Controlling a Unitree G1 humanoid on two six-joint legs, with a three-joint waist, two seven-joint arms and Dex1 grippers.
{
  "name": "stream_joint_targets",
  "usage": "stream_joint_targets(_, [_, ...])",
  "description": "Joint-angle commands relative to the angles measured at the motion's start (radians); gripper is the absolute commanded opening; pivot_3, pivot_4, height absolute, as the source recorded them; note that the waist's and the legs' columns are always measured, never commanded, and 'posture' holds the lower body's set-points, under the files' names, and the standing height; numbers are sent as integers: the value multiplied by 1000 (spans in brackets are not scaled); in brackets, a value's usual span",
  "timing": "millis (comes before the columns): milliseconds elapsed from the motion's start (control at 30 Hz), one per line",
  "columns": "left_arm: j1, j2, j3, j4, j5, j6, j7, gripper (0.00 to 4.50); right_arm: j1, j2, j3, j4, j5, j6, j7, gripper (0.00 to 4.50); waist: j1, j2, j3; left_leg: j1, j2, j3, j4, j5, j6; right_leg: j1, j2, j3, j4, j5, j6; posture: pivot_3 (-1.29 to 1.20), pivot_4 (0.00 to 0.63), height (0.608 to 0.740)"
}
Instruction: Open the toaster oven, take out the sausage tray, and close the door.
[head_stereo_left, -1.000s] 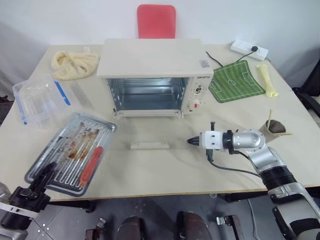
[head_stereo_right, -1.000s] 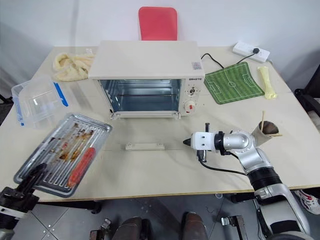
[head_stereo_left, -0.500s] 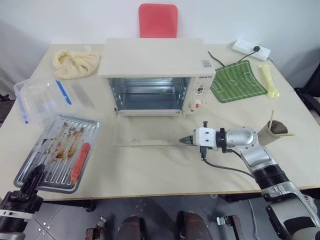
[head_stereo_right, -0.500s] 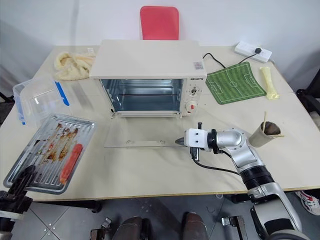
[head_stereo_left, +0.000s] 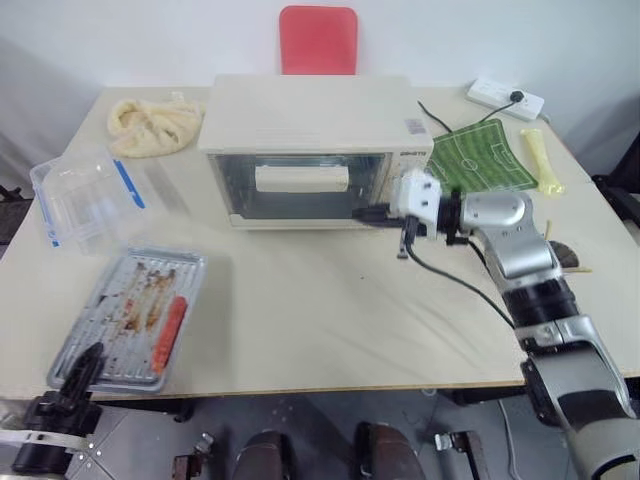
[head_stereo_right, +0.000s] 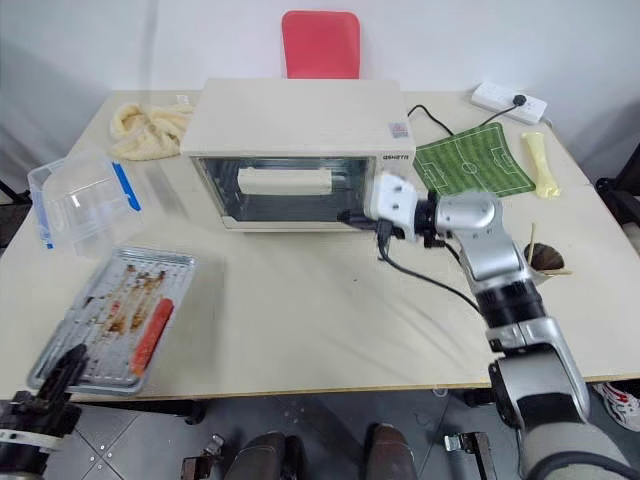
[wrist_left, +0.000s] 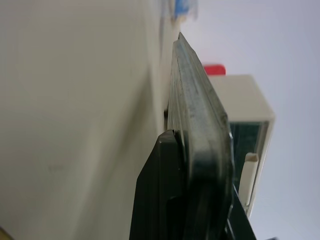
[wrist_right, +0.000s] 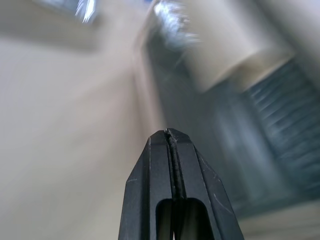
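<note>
The cream-white toaster oven (head_stereo_left: 310, 110) stands at the back middle of the table. Its glass door (head_stereo_left: 300, 188) is upright against the front, or nearly so, with the bar handle (head_stereo_left: 301, 178) near its top. My right gripper (head_stereo_left: 358, 213) is shut and empty, and its tip (wrist_right: 170, 131) rests at the door's lower right corner. The silver sausage tray (head_stereo_left: 130, 318) lies at the table's front left with one red sausage (head_stereo_left: 170, 320) in it. My left gripper (head_stereo_left: 88, 357) is shut on the tray's near edge; the left wrist view shows the tray (wrist_left: 197, 110) edge-on.
A clear plastic box with blue clips (head_stereo_left: 85, 200) sits behind the tray, and a yellow cloth (head_stereo_left: 150, 122) lies at the back left. Right of the oven are a green football mat (head_stereo_left: 478, 155), a power strip (head_stereo_left: 505, 98) and a paper cup (head_stereo_left: 565, 255). A red chair (head_stereo_left: 317, 38) stands behind the table.
The door has swung from lying flat on the table up to the oven's front, and my right gripper rose with it. The tray, held by my left gripper, shifted slightly toward the table's front.
</note>
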Motion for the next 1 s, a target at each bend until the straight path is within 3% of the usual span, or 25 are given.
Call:
stream_joint_targets(33, [4, 25, -32, -27, -14, 20, -7, 0, -56, 10, -45, 70, -3, -53, -43, 30, -1, 0, 0, 0, 0, 0, 0, 0, 0, 0, 0, 0, 0, 0, 0, 0, 150, 740])
stream_joint_targets(233, [-19, 94, -133, -12, -14, 75, -17, 0, -85, 20, -67, 58, 16, -25, -80, 30, -2, 0, 0, 0, 0, 1, 0, 0, 0, 0, 0, 0, 2, 0, 0, 0, 150, 740])
stream_joint_targets(533, [-125, 262, -284, 88, -14, 194, -56, 0, 64, -79, -69, -223, 103, 190, 34, 30, 21, 2, 1, 0, -2, -2, 0, 0, 0, -1, 0, 1, 5, 0, 0, 0, 150, 740])
stream_joint_targets(767, [-340, 426, -430, 243, -14, 293, -72, 0, 143, -174, -82, -317, 113, 262, 83, 30, 30, 4, 2, -1, -5, -2, 0, 1, 1, -1, -1, 2, 5, 0, 0, 0, 150, 740])
stream_joint_targets(1000, [-550, 491, -581, 328, -14, 369, -89, 0, 249, -255, -83, -407, 105, 303, 103, 30, 48, 4, 2, -1, -7, -4, 0, 2, 0, -1, -1, 1, 5, 1, 2, 0, 150, 740])
